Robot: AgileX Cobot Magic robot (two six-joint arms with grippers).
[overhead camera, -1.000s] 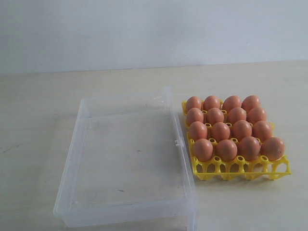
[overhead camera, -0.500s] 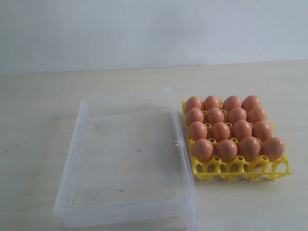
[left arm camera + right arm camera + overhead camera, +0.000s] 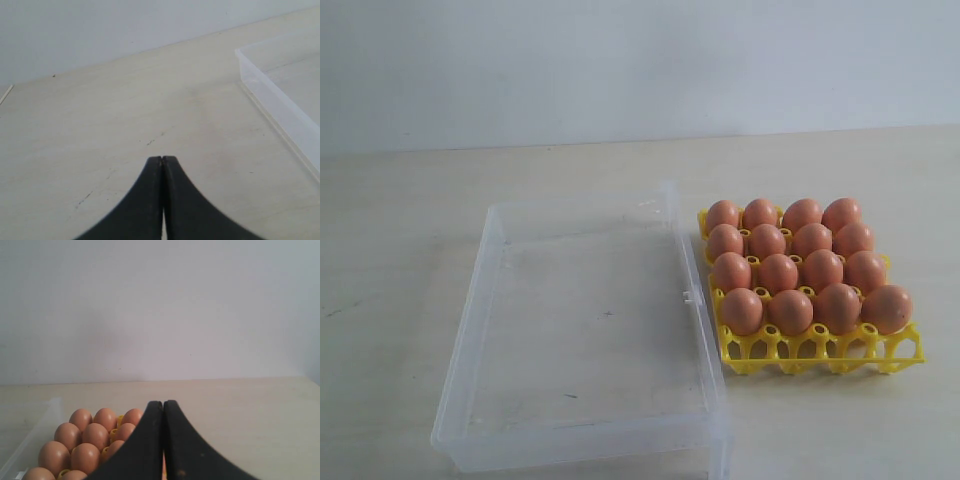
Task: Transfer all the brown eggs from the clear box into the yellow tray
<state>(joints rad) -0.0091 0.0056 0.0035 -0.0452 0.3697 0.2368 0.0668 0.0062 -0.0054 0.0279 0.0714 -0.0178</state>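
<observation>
Several brown eggs (image 3: 778,272) fill the yellow tray (image 3: 820,352), which stands on the table just right of the clear box (image 3: 585,440). The box holds no eggs. Neither arm shows in the exterior view. In the left wrist view my left gripper (image 3: 162,159) is shut with nothing between its fingers, above bare table, with a corner of the clear box (image 3: 270,95) off to one side. In the right wrist view my right gripper (image 3: 163,403) is shut and empty, hanging near the brown eggs (image 3: 85,457) in the yellow tray (image 3: 114,434).
The pale wooden table (image 3: 400,260) runs back to a plain white wall (image 3: 640,60). The clear box reaches close to the table's near edge in the exterior view.
</observation>
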